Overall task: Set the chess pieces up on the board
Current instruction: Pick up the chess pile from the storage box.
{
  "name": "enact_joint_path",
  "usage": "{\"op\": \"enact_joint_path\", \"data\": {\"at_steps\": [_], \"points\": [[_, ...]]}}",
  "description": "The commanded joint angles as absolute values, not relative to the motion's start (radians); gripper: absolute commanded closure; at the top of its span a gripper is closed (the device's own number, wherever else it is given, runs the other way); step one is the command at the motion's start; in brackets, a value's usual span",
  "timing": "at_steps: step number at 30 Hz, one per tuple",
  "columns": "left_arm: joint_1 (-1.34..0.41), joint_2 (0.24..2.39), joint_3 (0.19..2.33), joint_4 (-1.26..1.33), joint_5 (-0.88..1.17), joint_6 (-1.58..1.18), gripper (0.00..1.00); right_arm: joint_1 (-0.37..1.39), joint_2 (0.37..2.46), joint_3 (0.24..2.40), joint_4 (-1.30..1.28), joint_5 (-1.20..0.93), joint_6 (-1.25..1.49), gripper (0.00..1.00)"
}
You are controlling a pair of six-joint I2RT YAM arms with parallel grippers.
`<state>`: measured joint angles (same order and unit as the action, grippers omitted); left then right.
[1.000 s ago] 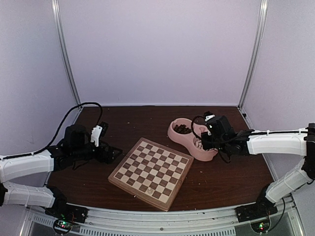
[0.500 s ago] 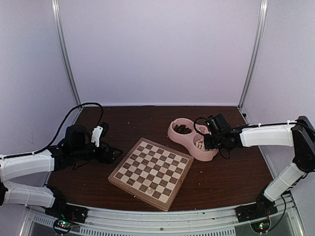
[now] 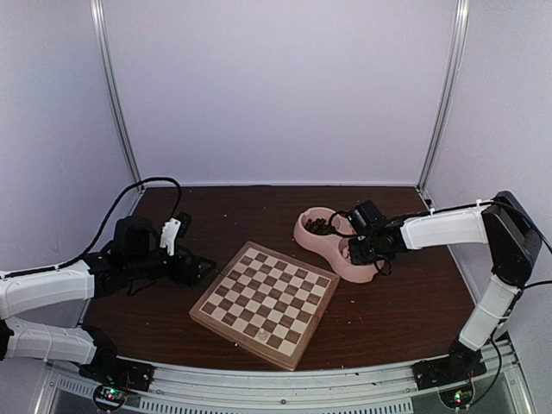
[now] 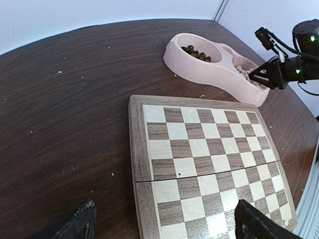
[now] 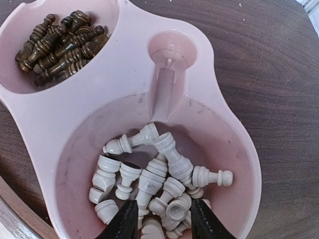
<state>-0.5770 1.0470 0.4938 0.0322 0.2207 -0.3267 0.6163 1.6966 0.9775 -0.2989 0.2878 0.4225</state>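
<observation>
Several pale cream chess pieces (image 5: pixel 160 177) lie heaped in the near compartment of the pink bowl (image 5: pixel 134 64). My right gripper (image 5: pixel 165 221) hangs low over that heap, open, its two dark fingers straddling a few pieces without clamping any. In the top view the right gripper (image 3: pixel 352 252) sits at the bowl (image 3: pixel 304 236). The board (image 3: pixel 266 302) lies at the table's middle with one cream piece (image 3: pixel 261 330) standing near its front edge. My left gripper (image 4: pixel 167 228) is wide open and empty, hovering over the board's (image 4: pixel 209 159) left rim; the top view shows the left gripper (image 3: pixel 195 269) beside the board.
Dark brown pieces (image 5: pixel 59 42) fill the bowl's far compartment. A small round well (image 5: pixel 168 50) sits between the two compartments. The dark wooden table (image 3: pixel 259 211) carries small crumbs. White walls and metal posts (image 3: pixel 115 95) close in the back and sides.
My right arm has reached left and down, bringing its gripper lower into the bowl's cream-piece compartment, jaws barely narrower. The left arm has stayed still.
</observation>
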Motion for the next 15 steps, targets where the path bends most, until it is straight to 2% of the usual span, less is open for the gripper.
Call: {"op": "enact_joint_path", "data": {"at_steps": [1,8,15], "points": [[-0.584,1.038,0.524,0.049,0.214,-0.316,0.03,0.61,1.737,1.024,-0.346,0.292,0.434,0.61],[-0.588,1.03,0.525,0.045,0.213,-0.313,0.03,0.599,1.768,1.043,-0.373,0.303,0.443,0.58],[-0.589,1.027,0.525,0.046,0.215,-0.312,0.03,0.573,1.755,1.02,-0.347,0.243,0.46,0.65]]}}
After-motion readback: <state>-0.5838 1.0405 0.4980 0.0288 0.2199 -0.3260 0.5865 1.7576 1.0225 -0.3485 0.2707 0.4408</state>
